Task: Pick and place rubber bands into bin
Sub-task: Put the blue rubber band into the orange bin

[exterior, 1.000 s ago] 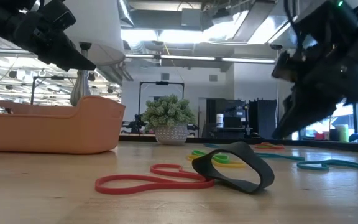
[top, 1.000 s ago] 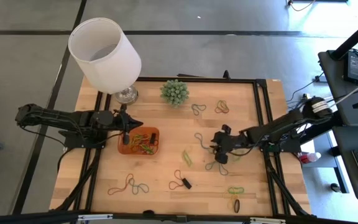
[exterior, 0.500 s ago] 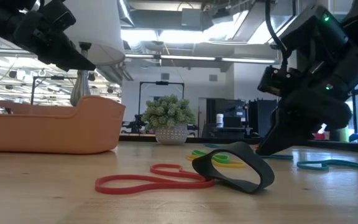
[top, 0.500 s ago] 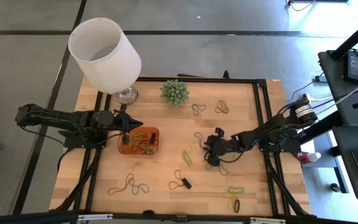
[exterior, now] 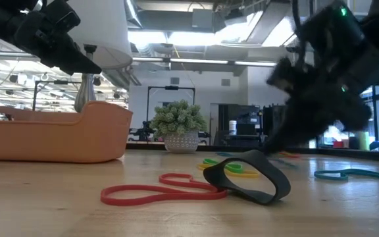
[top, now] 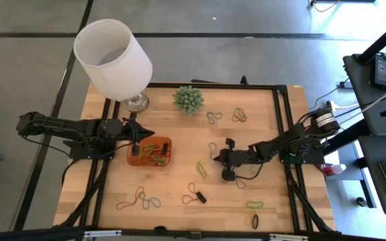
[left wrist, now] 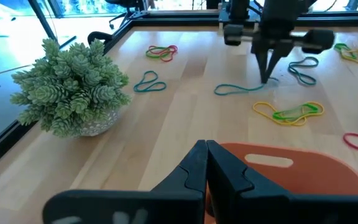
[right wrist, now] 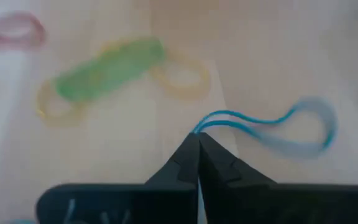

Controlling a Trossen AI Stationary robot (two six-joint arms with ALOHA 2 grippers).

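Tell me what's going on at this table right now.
A two-armed robot is sorting rubber bands into an orange bin. The right tool is down at the tabletop near the middle, shut on the end of a blue rubber band, next to a yellow and green band. The left tool is shut and hangs above the bin, which already holds a few bands. More bands lie scattered over the table, near a small green plant and a lamp.

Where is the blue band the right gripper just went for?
The blue band lies mid-table, right of the bin, beside the yellow-green band; the right gripper is shut on its end.
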